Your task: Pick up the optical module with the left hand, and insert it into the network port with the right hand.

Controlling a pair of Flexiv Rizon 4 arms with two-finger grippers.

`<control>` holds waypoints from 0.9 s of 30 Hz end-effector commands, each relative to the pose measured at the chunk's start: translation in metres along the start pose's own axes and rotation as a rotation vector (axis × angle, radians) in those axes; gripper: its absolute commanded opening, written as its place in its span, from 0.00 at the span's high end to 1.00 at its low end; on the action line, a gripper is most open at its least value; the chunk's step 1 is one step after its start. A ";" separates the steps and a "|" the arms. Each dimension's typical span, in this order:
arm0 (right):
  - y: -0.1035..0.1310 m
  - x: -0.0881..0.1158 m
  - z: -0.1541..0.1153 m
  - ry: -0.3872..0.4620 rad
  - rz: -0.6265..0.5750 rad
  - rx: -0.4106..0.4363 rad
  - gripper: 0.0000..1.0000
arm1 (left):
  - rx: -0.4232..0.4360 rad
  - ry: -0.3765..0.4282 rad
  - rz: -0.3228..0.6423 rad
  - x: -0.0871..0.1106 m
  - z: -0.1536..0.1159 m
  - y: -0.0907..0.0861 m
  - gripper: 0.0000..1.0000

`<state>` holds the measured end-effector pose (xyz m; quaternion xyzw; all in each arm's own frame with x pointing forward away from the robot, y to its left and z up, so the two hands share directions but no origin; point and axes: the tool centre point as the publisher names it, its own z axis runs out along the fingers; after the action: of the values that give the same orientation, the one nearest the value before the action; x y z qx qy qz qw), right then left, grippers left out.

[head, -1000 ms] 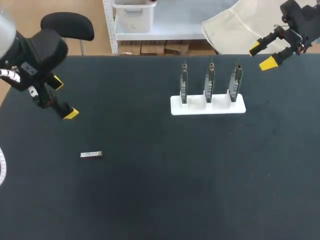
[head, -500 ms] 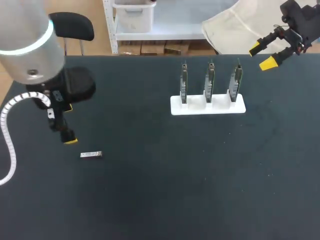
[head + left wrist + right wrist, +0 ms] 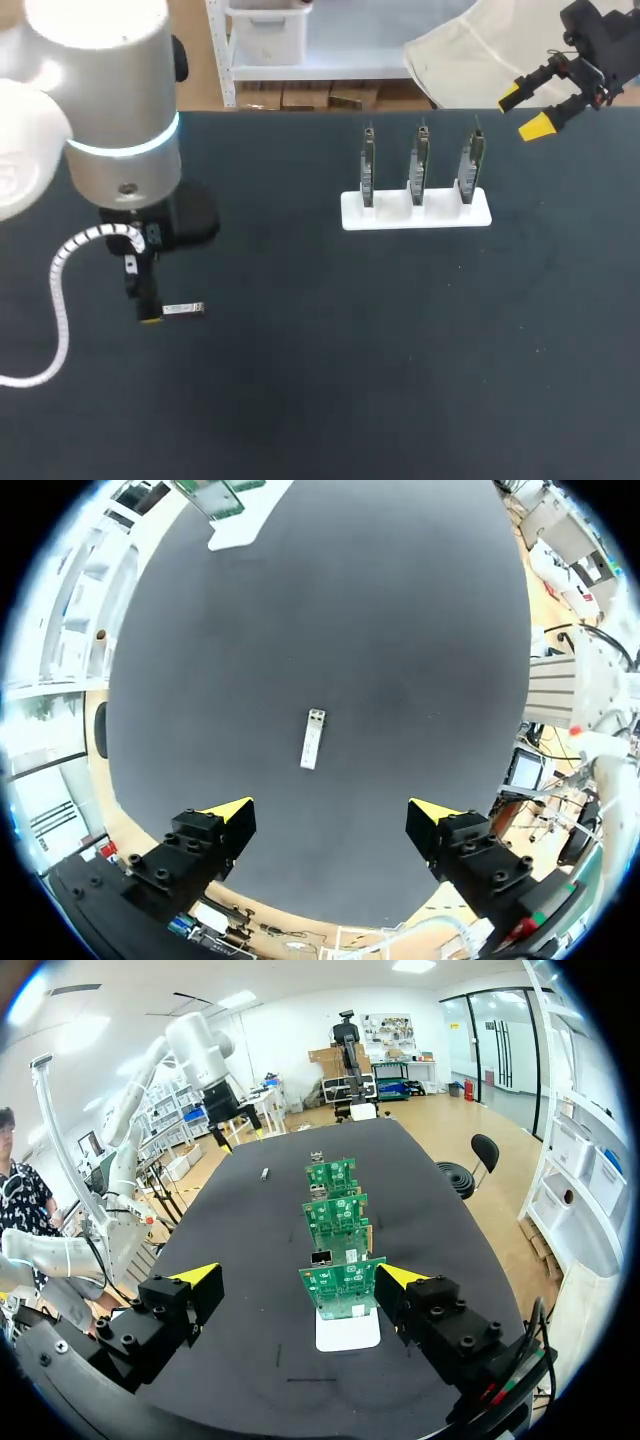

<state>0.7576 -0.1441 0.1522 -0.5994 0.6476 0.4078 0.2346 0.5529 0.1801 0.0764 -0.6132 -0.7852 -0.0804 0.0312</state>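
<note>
The optical module [image 3: 183, 309], a small silver bar, lies flat on the black table at the left. My left gripper [image 3: 147, 306] hangs just beside the module's left end, with one yellow tip showing; the arm hides the other. In the left wrist view the module [image 3: 312, 738] lies ahead of the open left gripper [image 3: 330, 811], apart from both fingers. My right gripper [image 3: 523, 111] stands open and empty at the far right corner. In its own view the right gripper [image 3: 298, 1276] faces three green circuit boards [image 3: 338, 1287] in a white stand [image 3: 347, 1330].
The white stand [image 3: 416, 211] holds the three upright boards [image 3: 420, 160] at the table's back middle. A small metal port cage [image 3: 322, 1258] shows on a board. My left arm's large grey body [image 3: 120, 110] and its white cable [image 3: 58, 300] cover the left of the table.
My left arm has swung in over the table, and its gripper has come down and to the right, up to the module's left end. The right arm, the module and the stand have stayed put.
</note>
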 end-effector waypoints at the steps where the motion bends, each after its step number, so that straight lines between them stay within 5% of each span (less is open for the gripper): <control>1: 0.000 0.000 0.000 0.000 0.000 0.001 0.00 | 0.008 0.027 0.012 -0.007 0.017 0.008 0.00; 6: 0.000 0.000 0.000 0.000 0.000 0.001 0.00 | -0.020 0.067 0.050 -0.009 0.029 0.016 0.00; 8: 0.000 0.000 0.000 0.000 0.000 0.001 0.00 | 0.029 -0.049 0.022 -0.006 0.031 0.022 0.00; 27: 0.000 0.000 0.000 0.000 0.000 0.001 0.00 | 0.141 -0.042 0.034 -0.016 0.058 0.026 0.00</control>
<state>0.7576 -0.1440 0.1522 -0.5994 0.6476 0.4078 0.2346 0.5793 0.1822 0.0227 -0.6231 -0.7803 -0.0168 0.0510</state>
